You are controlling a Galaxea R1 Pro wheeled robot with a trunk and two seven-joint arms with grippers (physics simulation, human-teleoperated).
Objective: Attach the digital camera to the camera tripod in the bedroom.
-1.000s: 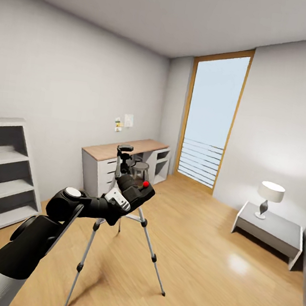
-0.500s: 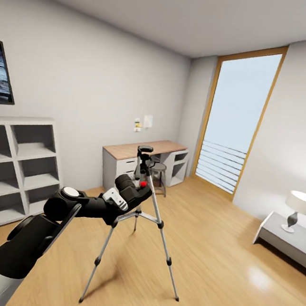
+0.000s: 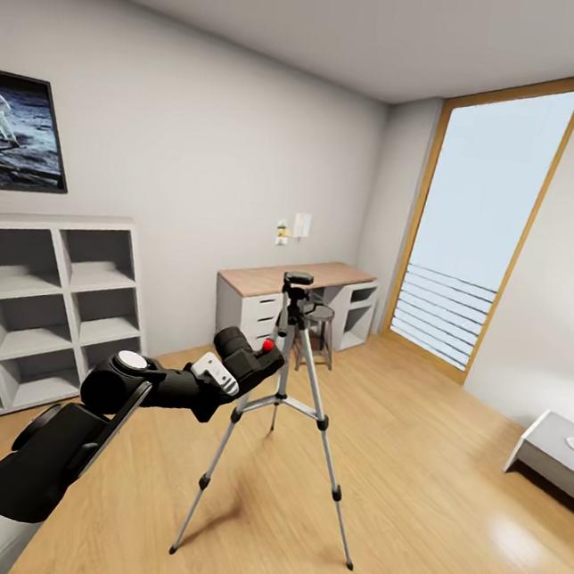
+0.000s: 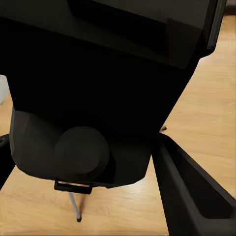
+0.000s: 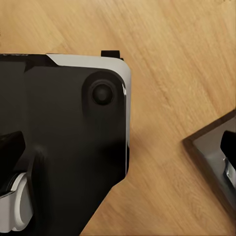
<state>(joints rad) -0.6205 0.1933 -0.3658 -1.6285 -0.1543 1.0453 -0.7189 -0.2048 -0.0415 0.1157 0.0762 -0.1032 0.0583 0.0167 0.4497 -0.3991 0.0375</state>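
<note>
The camera tripod (image 3: 286,386) stands on the wood floor in mid-room, silver legs spread and its black head (image 3: 298,281) bare on top. My left gripper (image 3: 243,370) is shut on the digital camera (image 3: 254,361), black with its red button (image 3: 267,345) up. It is held just left of the tripod's column, below the head. In the left wrist view the camera (image 4: 98,88) sits close between the fingers (image 4: 191,191), with a tripod leg (image 4: 73,206) beyond it. My right gripper (image 5: 105,140) hangs open over the floor beside my black body.
A white cube shelf (image 3: 44,293) lines the left wall under a framed poster (image 3: 18,133). A wood-topped desk (image 3: 301,280) with a stool (image 3: 320,313) stands behind the tripod. A tall window (image 3: 487,231) and a low bedside table (image 3: 554,450) are at the right.
The head view has swung left, so the whole room slid right and the poster came into view. The held camera now sits left of the tripod's column instead of in front of it.
</note>
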